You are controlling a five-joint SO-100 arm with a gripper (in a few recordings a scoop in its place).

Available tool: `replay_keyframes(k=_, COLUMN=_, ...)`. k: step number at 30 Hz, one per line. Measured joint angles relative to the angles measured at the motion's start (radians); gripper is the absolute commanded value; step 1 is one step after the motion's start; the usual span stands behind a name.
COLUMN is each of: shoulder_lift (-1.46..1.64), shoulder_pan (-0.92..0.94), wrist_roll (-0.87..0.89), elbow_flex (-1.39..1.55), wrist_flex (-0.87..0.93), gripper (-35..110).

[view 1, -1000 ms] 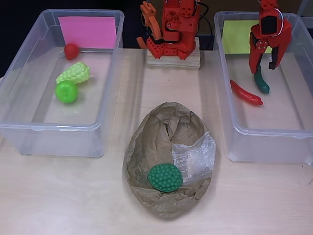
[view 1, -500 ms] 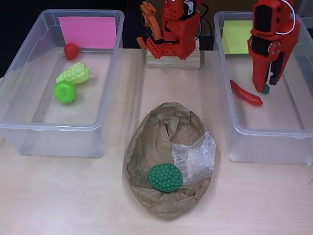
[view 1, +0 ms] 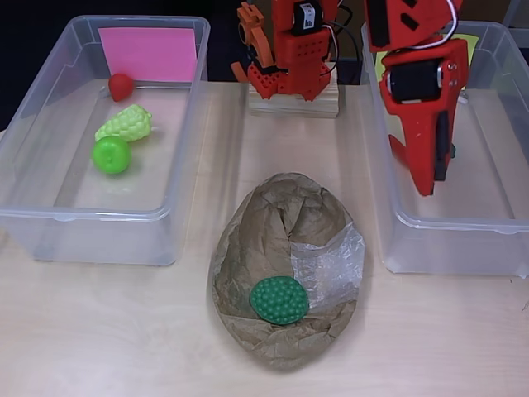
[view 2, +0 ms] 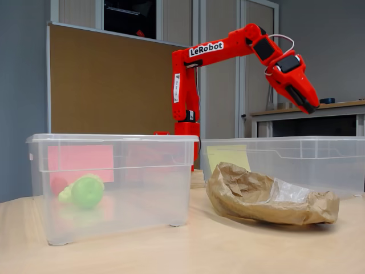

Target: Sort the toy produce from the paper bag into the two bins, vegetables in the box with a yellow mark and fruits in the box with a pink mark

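The crumpled paper bag (view 1: 285,240) lies open at the table's middle, with a dark green bumpy toy (view 1: 279,299) in its mouth. The left bin (view 1: 91,217) carries the pink mark (view 1: 147,54) and holds a small red toy (view 1: 121,85), a pale green knobbly toy (view 1: 124,124) and a green apple (view 1: 111,155). The right bin (view 1: 450,222) bears the yellow mark (view 2: 228,155). My red gripper (view 1: 427,186) hangs high over that bin (view 2: 319,151), shut and empty (view 2: 311,107). The arm hides most of what lies in that bin.
The arm's base (view 1: 293,74) stands on a wooden block between the bins at the back. Bare tabletop runs along the front edge and on both sides of the bag. A brown board stands behind the table in the fixed view.
The gripper has risen out of the right bin and shut, leaving the dark green vegetable beside the red pepper there. Both are now covered by the arm.
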Motion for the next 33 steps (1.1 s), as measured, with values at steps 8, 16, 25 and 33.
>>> replay_keyframes(k=8, shoulder_lift=-0.229, shoulder_pan=0.213, wrist_roll=-0.101, elbow_flex=0.002, wrist_flex=-0.135, gripper=29)
replay_keyframes(k=16, shoulder_lift=-0.442, shoulder_pan=0.311, wrist_roll=0.077, elbow_flex=-0.086, wrist_flex=-0.118, gripper=38)
replay_keyframes(k=25, shoulder_lift=-0.603, shoulder_pan=0.276, wrist_roll=0.449, elbow_flex=-0.135, wrist_flex=-0.152, gripper=39)
replay_keyframes(k=33, shoulder_lift=-0.758, shoulder_pan=0.275, wrist_roll=0.489, elbow_flex=-0.238, wrist_flex=-0.155, gripper=42)
